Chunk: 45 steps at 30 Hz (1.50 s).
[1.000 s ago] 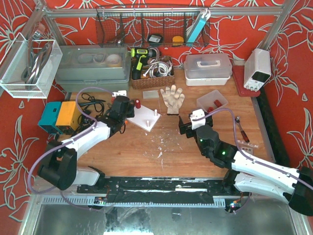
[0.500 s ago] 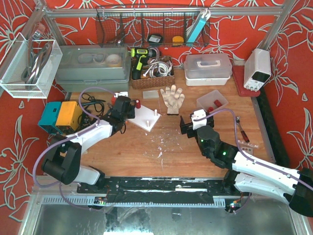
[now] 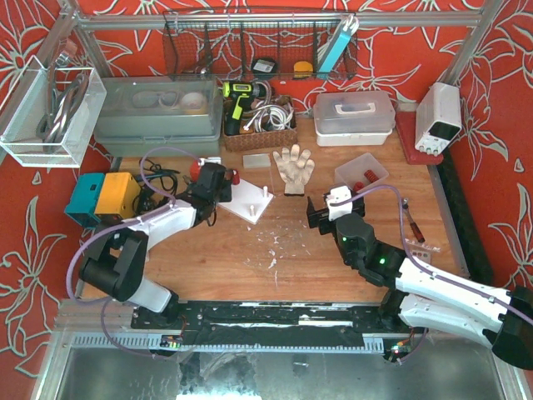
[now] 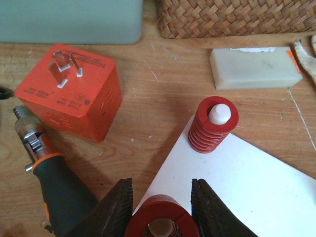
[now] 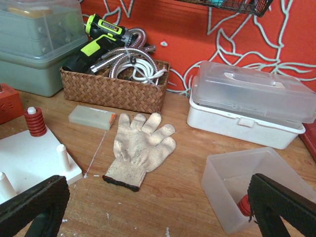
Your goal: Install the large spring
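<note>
The left gripper [image 4: 162, 203] is closed on a red spring [image 4: 160, 215], one finger on each side of the coil, at the near-left corner of the white plate [image 4: 256, 182]; something pale shows inside the spring's bore. A second spring [image 4: 213, 129] sits upright over a peg [image 4: 218, 113] at the plate's far corner, apart from the held one. The right gripper [image 5: 158, 210] is fully spread and holds nothing, hovering above the table [image 5: 177, 197] near the glove [image 5: 140, 148].
</note>
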Motion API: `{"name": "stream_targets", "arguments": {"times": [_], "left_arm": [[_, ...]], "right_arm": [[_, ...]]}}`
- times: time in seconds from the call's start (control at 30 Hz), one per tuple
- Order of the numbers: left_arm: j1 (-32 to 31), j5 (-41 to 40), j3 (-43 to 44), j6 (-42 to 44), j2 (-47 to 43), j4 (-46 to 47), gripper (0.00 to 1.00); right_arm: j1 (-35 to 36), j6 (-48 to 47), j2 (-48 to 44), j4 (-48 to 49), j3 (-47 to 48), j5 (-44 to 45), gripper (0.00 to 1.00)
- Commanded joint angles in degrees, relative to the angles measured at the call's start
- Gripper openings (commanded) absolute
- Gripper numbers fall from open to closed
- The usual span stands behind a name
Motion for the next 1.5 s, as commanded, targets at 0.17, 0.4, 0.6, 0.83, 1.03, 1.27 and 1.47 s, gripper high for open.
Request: {"name": "stream_targets", "arguments": {"times": [0.17,0.4,0.6,0.83,1.03,1.27,1.47], "left_arm": [[0.7,-0.2,3.0,0.4,3.0,0.7,0.2],[0.7,0.9,3.7,-0.3,1.2,-0.9,0.48],[0.6,4.5,1.7,-2.4,-4.1,-1.9,0.71],[-1.8,12.3,-5.5,-3.7,-14.4,3.6,1.0],[-8.1,16.0,-13.0,-2.8,-21.1,11.9,1.0],[-12.4,16.4,-19.0,-1.0,-22.0,15.5,1.0],[-13.0,17.7,-21.6,0.5,-20.6,18.4,1.0]], "right_arm": [[-0.4,0.3,-0.2,1.0,-0.7,0.3,0.99],[-0.9,0.1,1.6,1.2,-0.4,-0.1,0.99],[-3.2,2.3,4.0,-1.8,1.3,0.1,0.99],[-11.1,10.4,4.5,-7.7,2.3,-1.6,0.99],[-21.7,19.2,10.4,-23.5,10.8,-5.6,0.99],[-31.0,15.0,23.1,-39.6,25.2,-15.2,0.86],[-40.1,9.6,34.4,-48.8,36.6,-25.7,0.72]]}}
